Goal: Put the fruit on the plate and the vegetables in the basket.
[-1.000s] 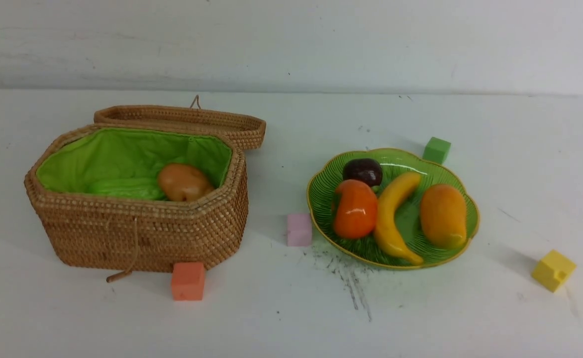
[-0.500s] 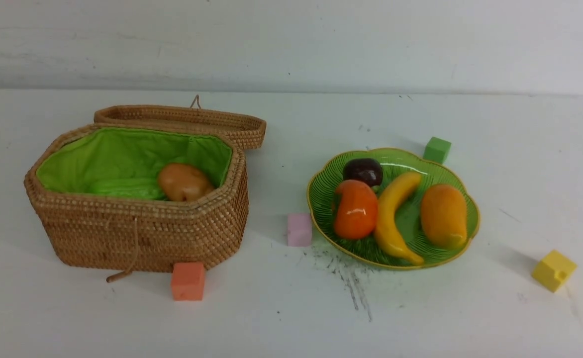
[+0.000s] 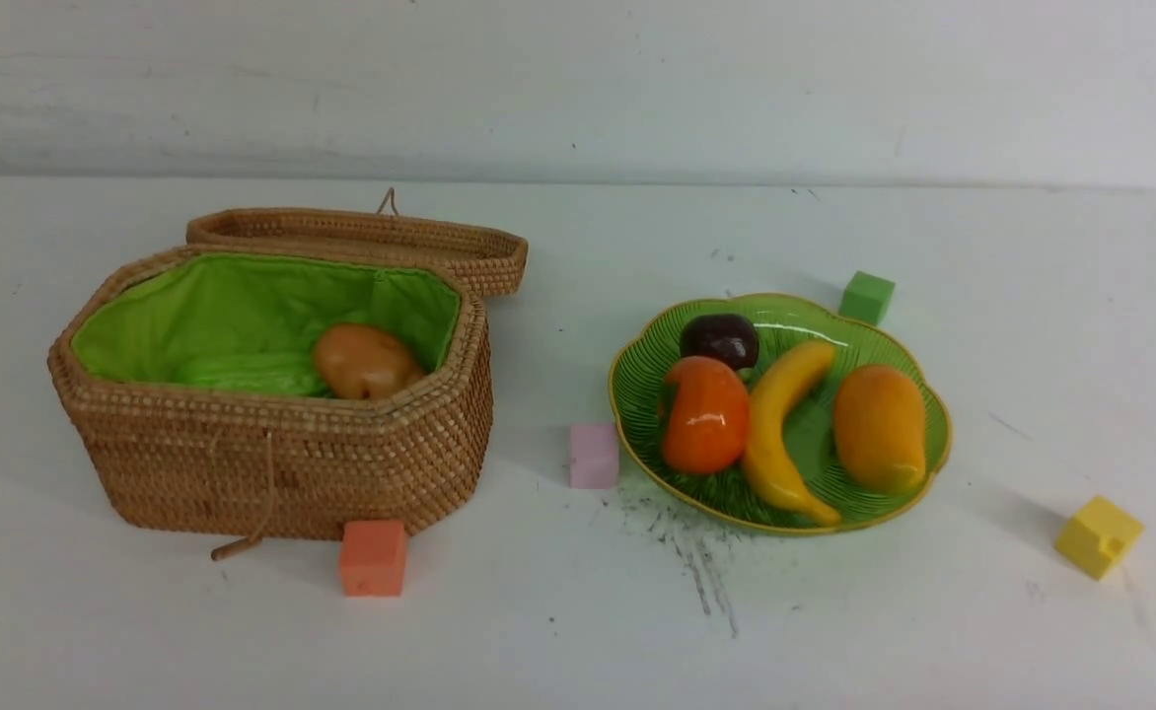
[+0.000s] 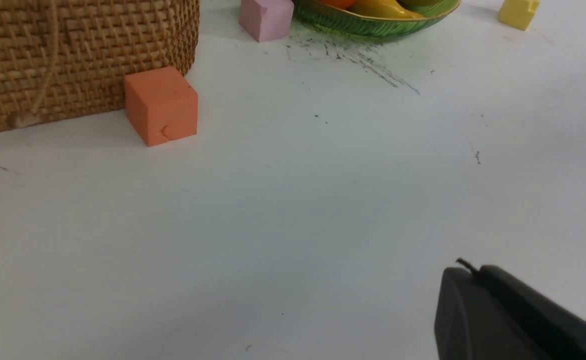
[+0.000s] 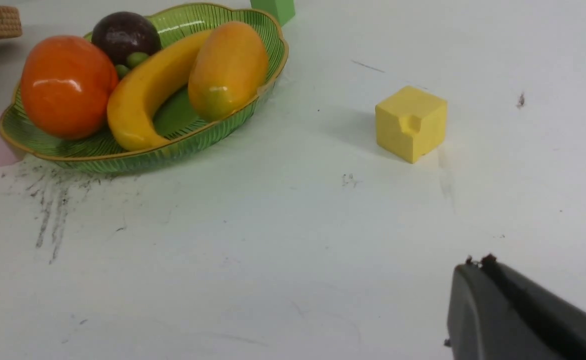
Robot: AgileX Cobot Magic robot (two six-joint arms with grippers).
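Green ribbed plate [image 3: 918, 473], right of centre on the white table [image 3: 578, 631], carries the dark mangosteen [image 3: 720, 340], orange persimmon [image 3: 704, 414], yellow banana [image 3: 780, 429] and mango [image 3: 879, 426]. The open wicker basket [image 3: 272, 463] at left holds a tan potato [image 3: 364, 361] and a cucumber [image 3: 248, 375], mostly hidden by the near wall; no carrot is discernible. Only a dark corner of the left gripper [image 4: 513, 320] and right gripper [image 5: 523, 315] shows, but both are shut.

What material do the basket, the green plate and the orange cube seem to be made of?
Basket: woven wicker, matt tan, with visible rows of weave; shiny green cloth lining.
Plate: likely glossy glazed ceramic, with ribbed walls and bright highlights.
Orange cube: probably foam, matt, with a small dent.
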